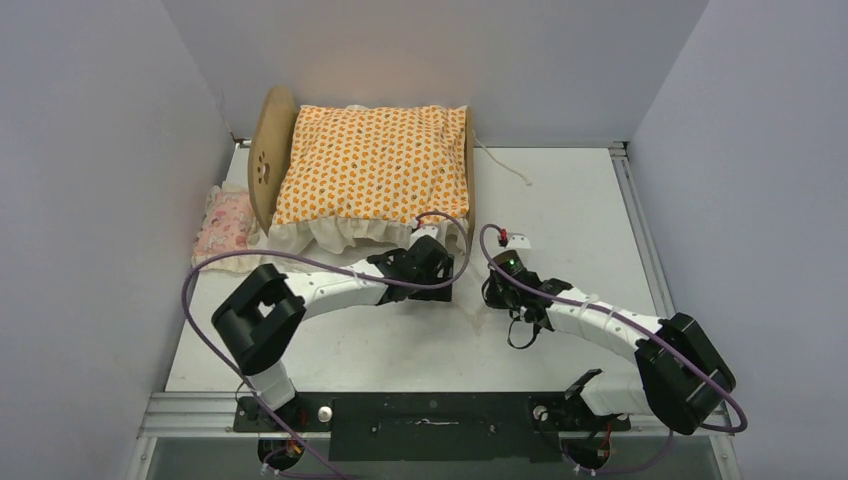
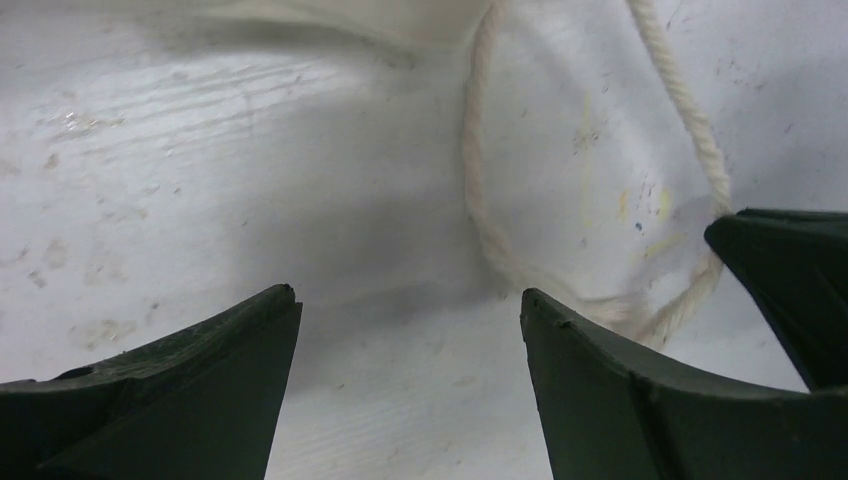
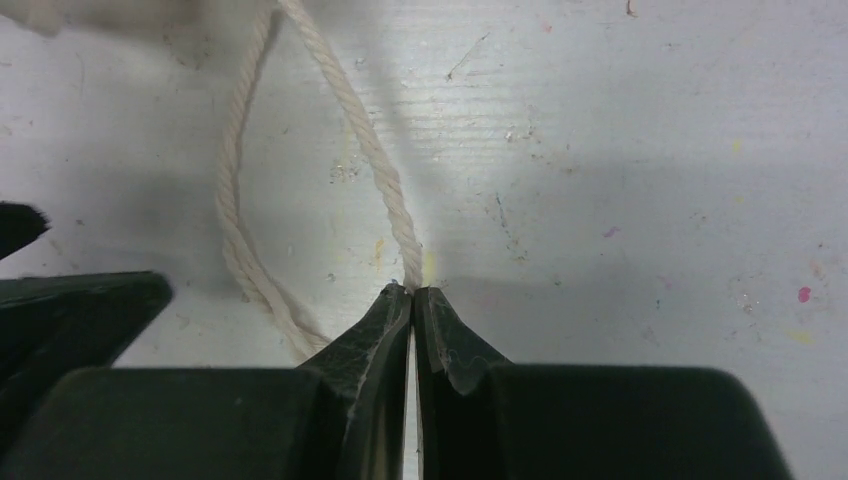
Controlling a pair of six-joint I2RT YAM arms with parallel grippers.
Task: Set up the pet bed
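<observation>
The pet bed (image 1: 265,160) stands at the back of the table, its plywood headboard with the paw cutout on the left. An orange-patterned cushion (image 1: 370,165) with a white ruffle lies on it. A cream twisted cord (image 3: 370,150) runs out from under the ruffle and loops on the table (image 2: 478,200). My right gripper (image 3: 412,290) is shut on this cord at the near end of the loop, just in front of the bed's foot corner (image 1: 497,288). My left gripper (image 2: 408,295) stands open and empty low over the table beside the loop (image 1: 436,270).
A small pink frilled pillow (image 1: 228,222) lies on the table left of the headboard. Another length of cord (image 1: 505,165) trails right of the footboard. Grey walls close in the table on three sides. The two grippers are close together, the right one's finger (image 2: 790,280) showing in the left wrist view.
</observation>
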